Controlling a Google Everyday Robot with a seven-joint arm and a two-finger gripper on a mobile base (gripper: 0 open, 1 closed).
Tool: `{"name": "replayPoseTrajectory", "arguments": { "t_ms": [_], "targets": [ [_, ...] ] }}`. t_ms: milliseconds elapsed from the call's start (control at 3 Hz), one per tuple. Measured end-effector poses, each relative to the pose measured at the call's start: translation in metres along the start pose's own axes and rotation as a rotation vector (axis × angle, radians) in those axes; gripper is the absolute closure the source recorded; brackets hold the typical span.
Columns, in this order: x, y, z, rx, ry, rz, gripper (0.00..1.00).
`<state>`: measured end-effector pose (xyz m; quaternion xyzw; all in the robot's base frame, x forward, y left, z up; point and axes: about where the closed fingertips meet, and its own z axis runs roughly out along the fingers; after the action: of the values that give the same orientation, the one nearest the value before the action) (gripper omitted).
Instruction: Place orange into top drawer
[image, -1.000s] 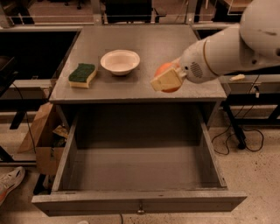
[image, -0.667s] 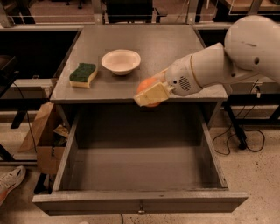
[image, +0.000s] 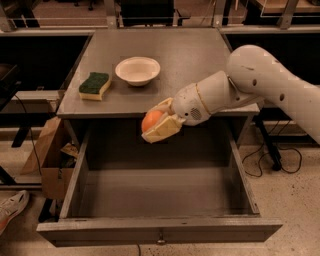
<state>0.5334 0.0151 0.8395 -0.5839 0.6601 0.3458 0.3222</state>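
The hand (image: 156, 125) grips the orange (image: 150, 119) above the open drawer (image: 160, 195), just in front of the table (image: 195, 60) edge. A bowl (image: 137, 70) and sponge (image: 95, 85) sit on the table.

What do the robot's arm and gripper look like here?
The arm is smooth, white and bulbous, with rounded shell segments, small dark dots and a thin tan ring near the wrist. The gripper, over the open top drawer, has chunky cream fingers.
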Motion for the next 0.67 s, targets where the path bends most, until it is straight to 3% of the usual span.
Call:
{"name": "replayPoseTrajectory", "arguments": {
  "t_ms": [333, 667],
  "targets": [
    [0.0, 0.0, -0.002, 0.015, 0.014, 0.004, 1.0],
    [-0.017, 0.019, 0.033, 0.01, 0.072, -0.045, 1.0]
  ]
}}
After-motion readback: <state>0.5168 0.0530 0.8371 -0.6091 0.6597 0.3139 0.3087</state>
